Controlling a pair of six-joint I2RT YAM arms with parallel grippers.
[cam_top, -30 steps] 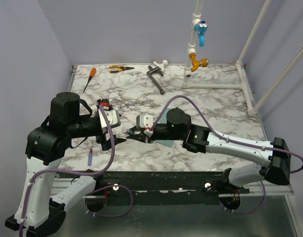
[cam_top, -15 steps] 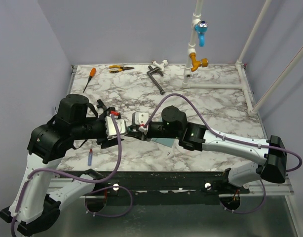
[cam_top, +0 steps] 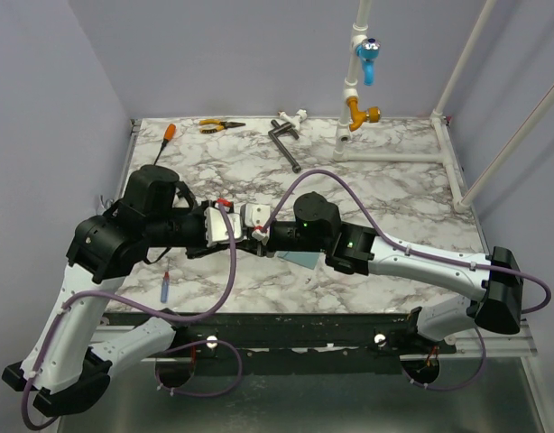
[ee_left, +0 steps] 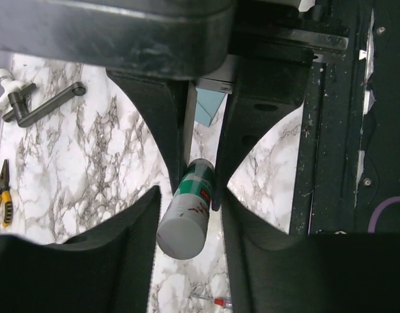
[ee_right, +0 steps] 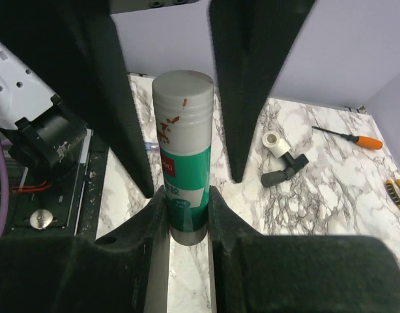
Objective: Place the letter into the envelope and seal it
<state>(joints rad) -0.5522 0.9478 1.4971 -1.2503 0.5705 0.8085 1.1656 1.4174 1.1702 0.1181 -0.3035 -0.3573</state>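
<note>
A glue stick (ee_right: 182, 156) is being held above the marble table (cam_top: 394, 198), clamped by its green body in the right gripper (ee_right: 185, 203). Its grey cap (ee_right: 182, 98) is being straddled by the left gripper (ee_left: 189, 194), whose jaws are standing apart and not yet closed on it. Uncapping, gluing and flap-closing are being judged as left. The envelope (cam_top: 301, 259) is being largely hidden beneath the right arm, with only a teal corner showing. The letter is not being shown, so whether it is inside cannot be told.
</note>
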